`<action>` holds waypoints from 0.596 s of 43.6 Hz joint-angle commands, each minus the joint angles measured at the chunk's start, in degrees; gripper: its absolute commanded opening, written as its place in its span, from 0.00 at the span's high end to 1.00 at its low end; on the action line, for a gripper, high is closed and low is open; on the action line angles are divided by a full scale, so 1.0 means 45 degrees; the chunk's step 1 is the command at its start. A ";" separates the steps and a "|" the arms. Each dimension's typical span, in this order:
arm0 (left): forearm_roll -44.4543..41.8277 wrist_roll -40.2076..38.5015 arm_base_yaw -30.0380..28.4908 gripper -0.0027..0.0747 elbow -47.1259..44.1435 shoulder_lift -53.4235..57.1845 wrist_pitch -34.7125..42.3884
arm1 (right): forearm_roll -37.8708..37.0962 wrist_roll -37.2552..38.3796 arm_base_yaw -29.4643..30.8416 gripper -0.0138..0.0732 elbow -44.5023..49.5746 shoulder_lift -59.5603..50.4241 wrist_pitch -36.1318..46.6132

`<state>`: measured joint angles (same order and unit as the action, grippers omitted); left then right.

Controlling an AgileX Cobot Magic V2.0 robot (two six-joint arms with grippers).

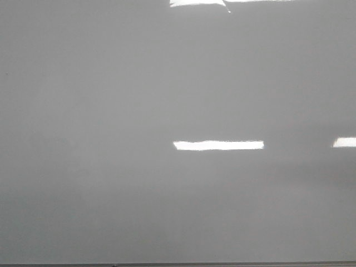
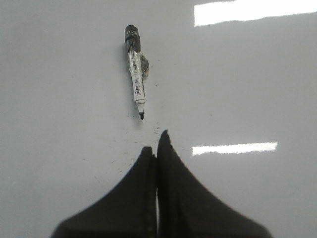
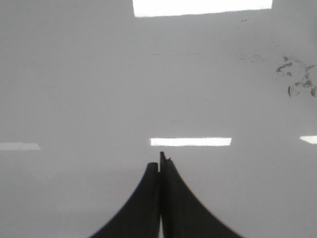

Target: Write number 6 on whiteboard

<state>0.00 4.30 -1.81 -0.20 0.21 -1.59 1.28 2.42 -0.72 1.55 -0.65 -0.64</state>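
glossy whiteboard bears no 6 yet, so the left gripper, jaws pressed together like the right gripper's, should spread, then pinch the uncapped marker mid-barrel.

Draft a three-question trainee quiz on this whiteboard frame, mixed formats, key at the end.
1. True or false: the left gripper holds the marker.
2. The marker's writing tip is: A capped, B uncapped.
3. Fill in: the smudged ink marks on the whiteboard show in the ____ wrist view.

Key: 1 false, it lies on the board beyond the shut fingers. 2 B. 3 right; the right gripper is shut too, and no 6 shows.
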 commanded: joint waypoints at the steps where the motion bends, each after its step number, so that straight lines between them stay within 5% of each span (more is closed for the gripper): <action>1: 0.0000 -0.0048 0.0094 0.99 -0.0069 0.0185 0.1055 | -0.0126 -0.0055 0.0056 0.92 -0.0060 -0.0226 0.1065; 26: 0.0000 -0.0048 0.0094 0.99 -0.0069 0.0185 0.1055 | -0.0126 -0.0055 0.0056 0.92 -0.0060 -0.0226 0.1228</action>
<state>0.00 4.30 -1.81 -0.20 0.21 -1.59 1.28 2.42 -0.72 1.55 -0.65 -0.40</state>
